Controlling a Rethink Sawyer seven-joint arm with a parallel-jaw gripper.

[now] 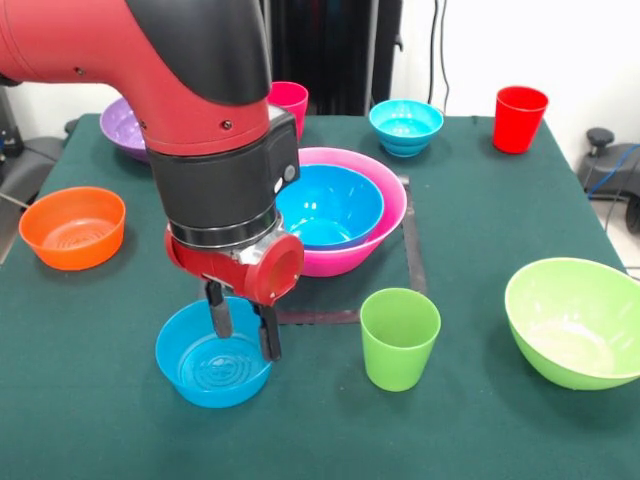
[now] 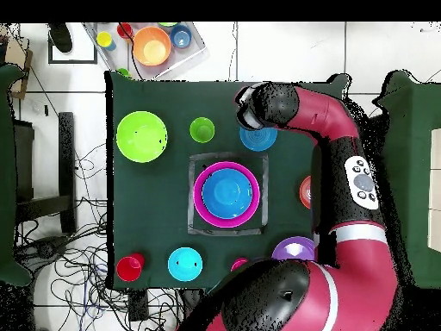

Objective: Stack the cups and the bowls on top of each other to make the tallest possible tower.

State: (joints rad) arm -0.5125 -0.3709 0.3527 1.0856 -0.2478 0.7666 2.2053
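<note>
Bowls and cups, ten pieces on a green-covered table (image 1: 470, 420), tower barely begun. Base: large pink bowl (image 1: 385, 205) sitting mouth up inside a dark taped square (image 1: 412, 255) near the table's middle, evidently the marked building spot, with a blue bowl (image 1: 335, 205) already nested in it; widest piece at the bottom gives the steadiest footing, so the order looks deliberate. Arm (image 1: 190, 90), red and black, reaching down over the near-left part of the table in the front view. Gripper (image 1: 243, 322): two dark fingers (image 1: 219, 315) open above a second, smaller blue bowl (image 1: 200, 370), one finger over the inside and the other toward the rim nearest the square, a clear gap showing between them; they have not closed on the wall, and the bowl appears to rest on the cloth. My reading is that this bowl is the next piece for the stack, to be taken by its rim because it is too broad to span. Unplaced stock: light green cup (image 1: 399, 338) upright just outside the square's near corner; large lime bowl (image 1: 577, 320) at the right edge; orange bowl (image 1: 72, 227) at the left; purple bowl (image 1: 125, 128) far left, partly hidden by the arm; small ribbed blue bowl (image 1: 405, 125) and red cup (image 1: 519, 118) along the far edge; pink-red cup (image 1: 291, 102) behind the arm. All stand mouth up, well apart, each reachable singly. Overhead view also shows a clear tray (image 2: 191, 59) of spare pieces off the table.
</note>
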